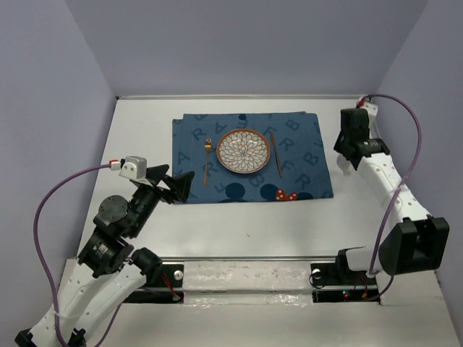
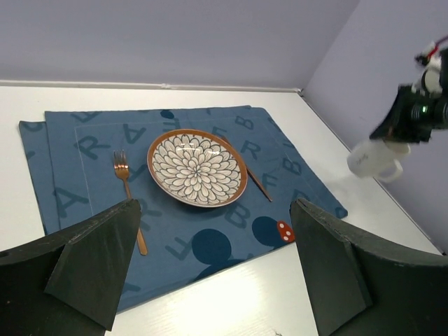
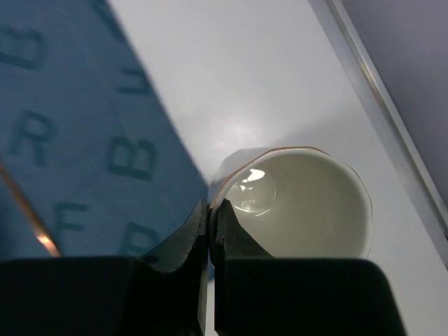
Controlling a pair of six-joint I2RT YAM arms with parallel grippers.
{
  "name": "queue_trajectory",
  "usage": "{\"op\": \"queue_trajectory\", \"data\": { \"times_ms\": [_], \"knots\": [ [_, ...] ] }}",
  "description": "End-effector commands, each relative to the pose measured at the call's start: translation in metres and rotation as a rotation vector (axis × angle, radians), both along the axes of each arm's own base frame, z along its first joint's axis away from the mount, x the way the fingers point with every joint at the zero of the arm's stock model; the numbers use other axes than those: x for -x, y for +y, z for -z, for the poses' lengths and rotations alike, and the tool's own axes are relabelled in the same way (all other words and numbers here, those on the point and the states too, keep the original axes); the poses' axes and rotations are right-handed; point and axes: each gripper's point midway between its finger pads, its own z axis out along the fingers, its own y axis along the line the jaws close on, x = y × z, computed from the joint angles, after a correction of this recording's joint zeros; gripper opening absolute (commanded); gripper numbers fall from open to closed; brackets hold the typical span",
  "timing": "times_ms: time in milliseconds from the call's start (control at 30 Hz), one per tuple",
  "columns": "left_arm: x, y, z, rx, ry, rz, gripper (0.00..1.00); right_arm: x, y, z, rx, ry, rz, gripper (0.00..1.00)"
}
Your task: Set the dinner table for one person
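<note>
Pinching a white cup (image 3: 308,203) by its rim, the right gripper (image 3: 211,210) held it beside the place setting.

Its two fingers were closed tight on the near-left lip of the cup, one inside and one outside, and in the left wrist view the cup seemed raised off the dinner table (image 1: 145,130), just past the right edge of the blue lettered placemat (image 1: 304,144). The placemat lay flat on the far middle of that white tabletop, carrying a petal-patterned plate (image 1: 244,151) with a copper fork (image 1: 207,163) to its left and a slim copper utensil (image 1: 275,153) to its right. The left gripper (image 1: 171,181) hovered by the placemat's near-left corner, jaws spread wide and holding nothing.
</note>
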Motion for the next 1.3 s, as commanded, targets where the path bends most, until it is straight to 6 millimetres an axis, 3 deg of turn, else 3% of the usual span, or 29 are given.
{"op": "queue_trajectory", "data": {
  "times_ms": [0, 67, 233, 433, 467, 500, 767, 1067, 1167, 1267],
  "knots": [
    [-0.005, -0.002, -0.01, 0.004, -0.038, -0.003, 0.99, -0.073, 0.052, -0.075, -0.005, -0.214, -0.243, 0.0],
    [-0.007, -0.001, -0.008, -0.001, -0.03, -0.012, 0.99, -0.101, 0.073, -0.072, 0.046, -0.177, -0.318, 0.0],
    [-0.013, -0.002, -0.003, -0.015, -0.014, -0.019, 0.99, -0.166, 0.103, -0.054, 0.055, -0.125, -0.434, 0.0],
    [-0.018, 0.002, 0.0, -0.025, -0.005, -0.042, 0.99, -0.212, 0.126, -0.034, 0.038, -0.093, -0.528, 0.0],
    [-0.019, 0.002, 0.0, -0.026, -0.003, -0.045, 0.99, -0.22, 0.128, -0.044, 0.041, -0.117, -0.531, 0.0],
    [-0.019, 0.003, 0.001, -0.026, -0.002, -0.049, 0.99, -0.227, 0.13, -0.03, 0.043, -0.093, -0.535, 0.0],
    [-0.023, 0.006, 0.003, -0.032, 0.007, -0.067, 0.99, -0.247, 0.134, -0.002, 0.048, -0.048, -0.548, 0.0],
    [-0.026, 0.007, 0.005, -0.037, 0.012, -0.073, 0.99, -0.252, 0.131, 0.021, 0.056, -0.011, -0.524, 0.0],
    [-0.027, 0.007, 0.005, -0.037, 0.013, -0.073, 0.99, -0.252, 0.124, 0.017, 0.071, -0.019, -0.476, 0.21],
    [-0.028, 0.008, 0.005, -0.037, 0.014, -0.079, 0.99, -0.25, 0.124, -0.009, 0.06, -0.07, -0.464, 0.56]
  ]
}}
